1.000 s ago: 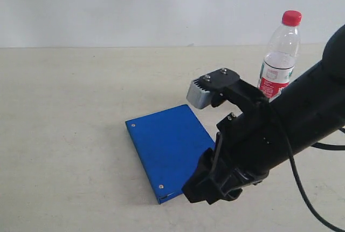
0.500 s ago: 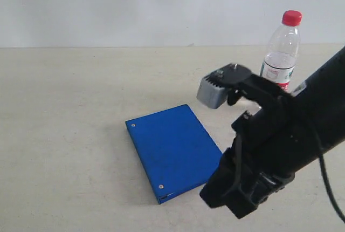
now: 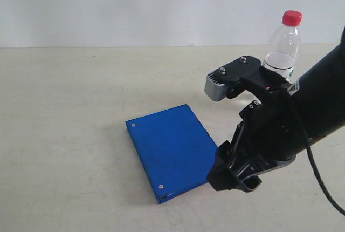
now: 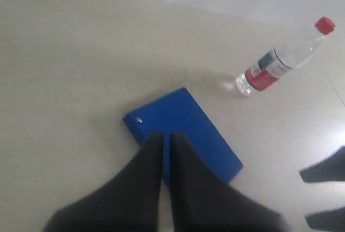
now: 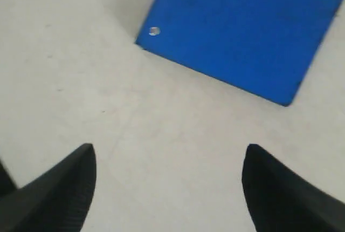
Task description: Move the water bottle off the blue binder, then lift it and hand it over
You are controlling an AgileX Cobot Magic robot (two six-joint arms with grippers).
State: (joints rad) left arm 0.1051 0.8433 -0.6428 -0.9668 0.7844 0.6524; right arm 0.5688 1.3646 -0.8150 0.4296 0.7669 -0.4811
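Observation:
The water bottle (image 3: 283, 40), clear with a red cap, stands upright on the table at the back right, off the blue binder (image 3: 170, 148); the right arm hides its lower part. The left wrist view also shows the bottle (image 4: 269, 70) beyond the binder (image 4: 197, 127). My right gripper (image 3: 235, 177) hovers just off the binder's right edge. It is open (image 5: 170, 148), with only bare table between the fingers and the binder (image 5: 242, 32) ahead. My left gripper (image 4: 165, 135) is shut on nothing, high up, short of the binder's near end, and is out of the exterior view.
The beige table (image 3: 70, 124) stretches left of the binder, with a pale wall (image 3: 135, 5) behind it. Dark parts of the right arm (image 4: 323, 189) show at the edge of the left wrist view. A black cable (image 3: 323, 189) hangs from the right arm.
The right arm has swung to the right, off the binder's near corner, and now hides more of the bottle's label. Bottle and binder have not moved.

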